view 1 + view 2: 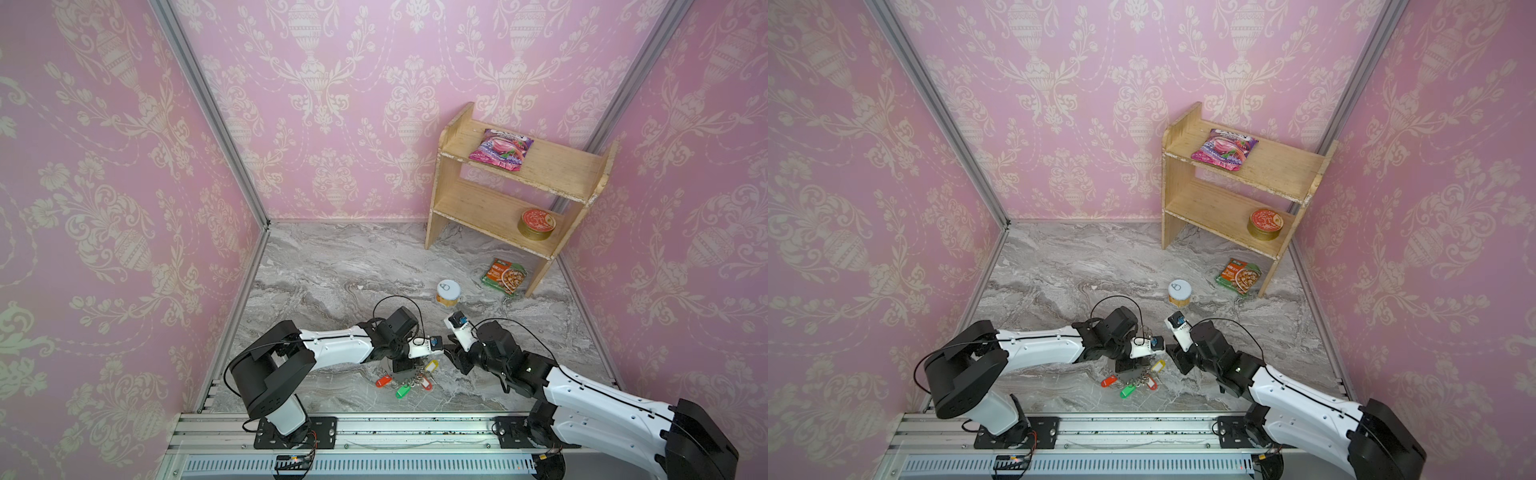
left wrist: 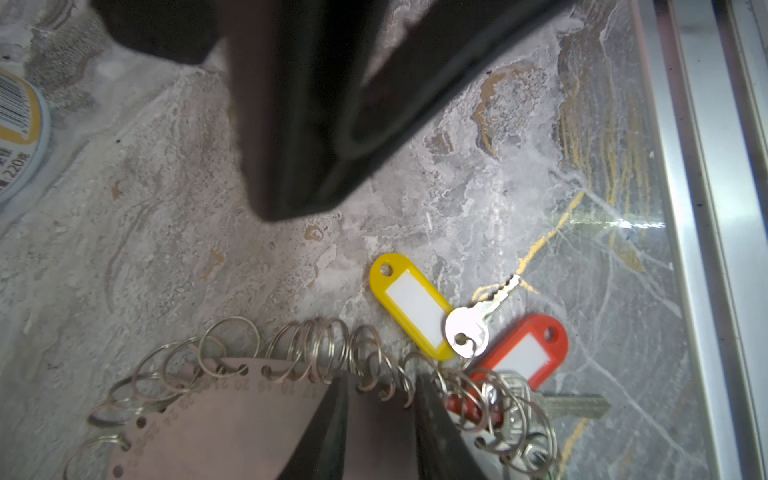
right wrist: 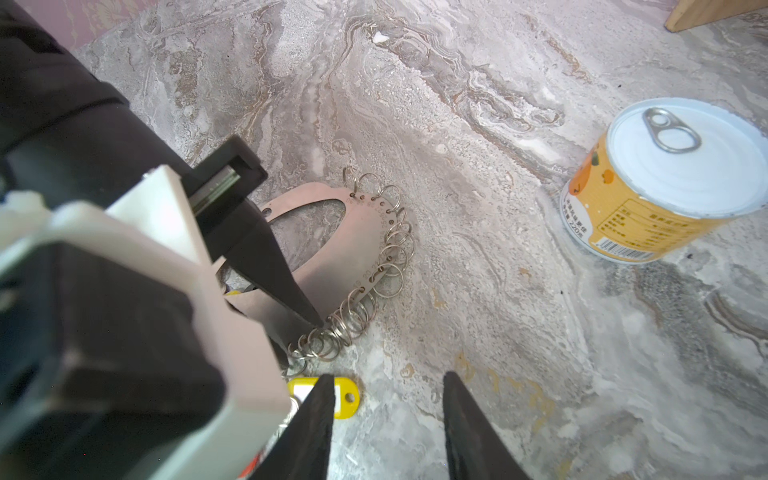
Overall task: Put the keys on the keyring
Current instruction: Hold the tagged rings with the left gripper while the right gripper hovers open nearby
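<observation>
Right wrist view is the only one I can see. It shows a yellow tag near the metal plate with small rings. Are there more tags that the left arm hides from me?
Observer: Yes. In both top views a red tag and a green tag lie by the keyring, on its side toward the arms' bases.
Operator: Is any key there?
Observer: In the left wrist view a small silver key lies with its head over the yellow tag's end.
Operator: Is the keyring gripped?
Observer: In that view the left gripper has both tips down at the ringed edge, with metal showing between them. Whether they clamp it, I cannot tell.
</observation>
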